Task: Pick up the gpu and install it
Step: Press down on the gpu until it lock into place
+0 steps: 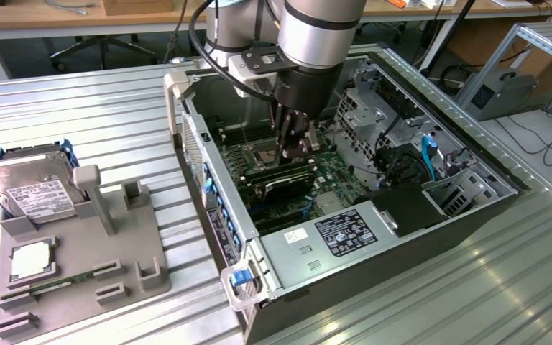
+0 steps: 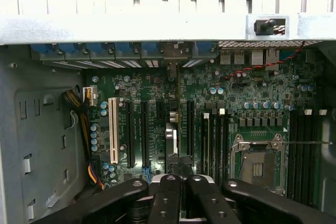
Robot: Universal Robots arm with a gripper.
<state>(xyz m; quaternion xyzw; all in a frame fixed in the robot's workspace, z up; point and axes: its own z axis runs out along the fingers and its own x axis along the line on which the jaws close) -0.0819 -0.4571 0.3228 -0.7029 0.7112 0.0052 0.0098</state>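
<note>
One robot arm reaches down into an open computer case point(image 1: 468, 154) lying on its side on a metal table point(image 1: 84, 108). Its gripper point(image 1: 298, 152) is clenched, fingers pressed together, low over the green motherboard point(image 1: 338, 180). The gpu point(image 1: 281, 185), a dark flat card with a silvery edge, sits inside the case just beneath the fingertips, standing among the long slots.

By my judgement the pick-up is done and the work is at the install step: the card is at its slot but may not be fully seated. Seating it calls for a straight, even downward push with the card's edge lined up along the slot.

Whether the fingers pinch the card's top edge or merely rest on it cannot be told; the gripper point(image 2: 177, 182) itself hides the contact. On the exterior view's left, a grey tray point(image 1: 132, 287) and a hard drive point(image 1: 26, 190) lie well apart from the case.
</note>
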